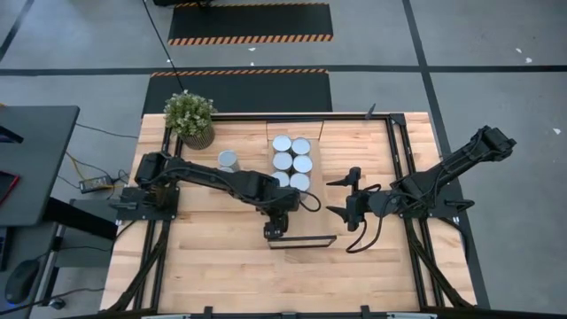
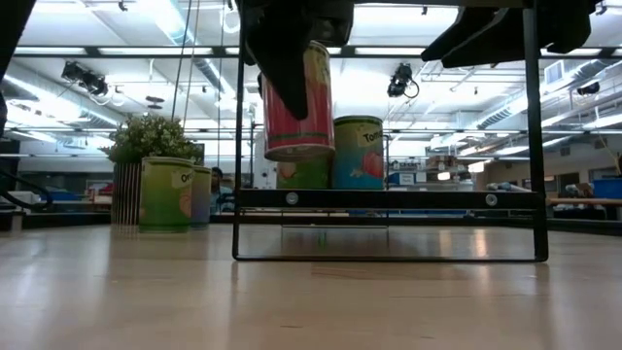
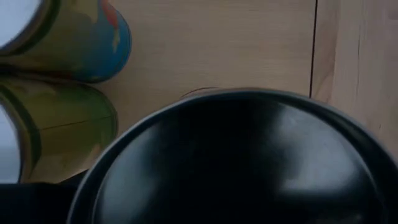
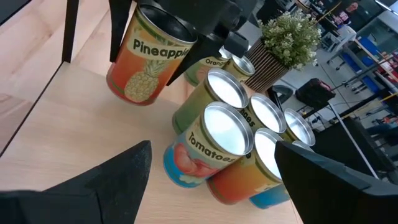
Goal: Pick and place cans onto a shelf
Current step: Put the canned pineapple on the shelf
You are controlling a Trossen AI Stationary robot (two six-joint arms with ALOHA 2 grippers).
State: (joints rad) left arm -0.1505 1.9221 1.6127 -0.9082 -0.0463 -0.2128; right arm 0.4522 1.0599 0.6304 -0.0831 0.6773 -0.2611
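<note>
The pineapple can [image 4: 151,57], orange-red with a yellow pineapple picture, hangs upright and clear of the shelf [image 1: 301,229] board, clamped from above in the left gripper [image 1: 275,229]. Just beyond that gripper a cluster of shelved cans [image 1: 292,161] stands upright in two tight rows, silver tops shining; the nearest is a teal-based tomato can [image 4: 208,152], with a green one [image 2: 302,172] beside it. Two cans stand off the shelf, well to the gripper's far left side near the plant. The shelf is a light board in a thin dark frame, raised on legs
</note>
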